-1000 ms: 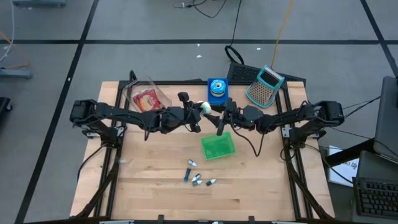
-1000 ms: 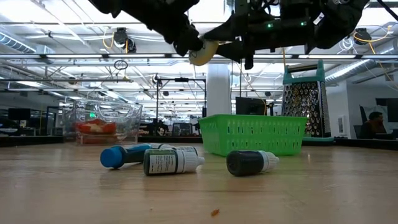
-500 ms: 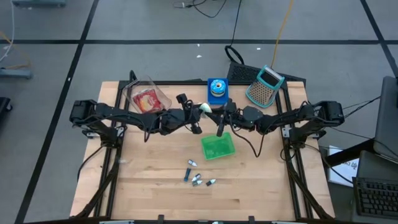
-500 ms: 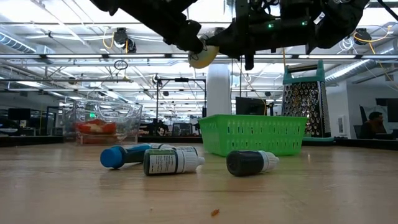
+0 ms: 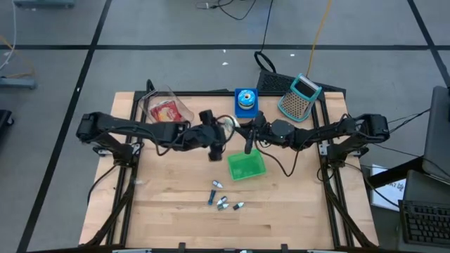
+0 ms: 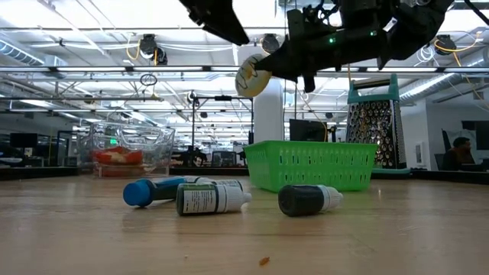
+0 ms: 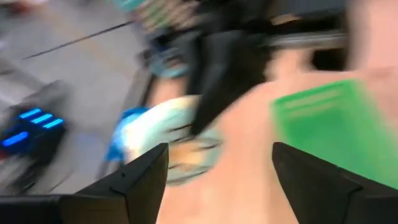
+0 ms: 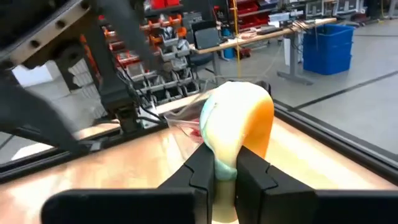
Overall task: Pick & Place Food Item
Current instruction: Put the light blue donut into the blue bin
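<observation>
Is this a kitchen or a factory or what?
Probably a big robot lab or workshop, not a kitchen. Behind the light wooden table run long steel ceiling beams with strip lights, a white pillar and rows of workbenches.

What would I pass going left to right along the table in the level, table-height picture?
Clear bowl with red food → blue-capped bottle → dark bottle with white cap → black bottle → metal grater. The green basket sits behind the bottles, so I leave it out.
</observation>
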Motion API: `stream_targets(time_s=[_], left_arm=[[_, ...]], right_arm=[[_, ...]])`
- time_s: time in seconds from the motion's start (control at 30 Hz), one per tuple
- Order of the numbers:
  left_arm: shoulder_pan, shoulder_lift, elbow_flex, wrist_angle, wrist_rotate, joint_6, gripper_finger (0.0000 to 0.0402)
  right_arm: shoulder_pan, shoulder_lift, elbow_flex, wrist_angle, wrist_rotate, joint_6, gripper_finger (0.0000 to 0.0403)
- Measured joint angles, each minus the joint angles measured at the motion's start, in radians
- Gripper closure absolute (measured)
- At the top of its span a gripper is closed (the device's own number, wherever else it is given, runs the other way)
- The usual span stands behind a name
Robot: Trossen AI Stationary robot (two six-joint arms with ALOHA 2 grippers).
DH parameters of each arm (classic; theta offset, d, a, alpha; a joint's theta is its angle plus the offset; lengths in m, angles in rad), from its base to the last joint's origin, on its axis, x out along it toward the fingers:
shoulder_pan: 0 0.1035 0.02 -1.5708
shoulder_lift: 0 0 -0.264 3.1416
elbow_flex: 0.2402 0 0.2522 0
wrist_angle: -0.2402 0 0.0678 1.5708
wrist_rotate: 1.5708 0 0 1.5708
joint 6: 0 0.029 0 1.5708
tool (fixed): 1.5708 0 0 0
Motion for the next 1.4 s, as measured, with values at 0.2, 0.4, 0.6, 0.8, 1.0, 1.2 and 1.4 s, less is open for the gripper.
stream_targets(time_s=[0.2,0.4,0.6,0.8,1.0,1.2,1.4], left_arm=[[0.03,-0.066,0.0,-0.022,0.271,0.002,0.0096],[0.073,-0.192,-0.114,0.076,0.39,-0.007,0.0091],[0.121,-0.308,-0.334,0.297,0.391,-0.069,0.0091],[0.149,-0.362,-0.484,0.377,0.389,-0.178,0.0091],[0.154,-0.362,-0.525,0.38,0.389,-0.228,0.0091],[0.154,-0.362,-0.526,0.407,0.389,-0.23,0.0091],[0.153,-0.361,-0.526,0.422,0.39,-0.23,0.0091]], right_arm=[[-0.002,-0.007,0.0,-0.034,-0.006,-0.046,0.0382],[-0.058,-0.033,0.033,-0.149,-0.097,-0.005,0.0382],[-0.193,-0.034,0.201,-0.596,-0.216,-0.083,0.0384],[-0.353,-0.034,0.339,-0.879,-0.221,-0.266,0.0384],[-0.476,-0.032,0.356,-0.931,-0.372,-0.466,0.0385],[-0.508,-0.032,0.312,-0.888,-0.451,-0.67,0.0385],[-0.508,-0.023,0.212,-0.753,-0.454,-0.788,0.0385]])
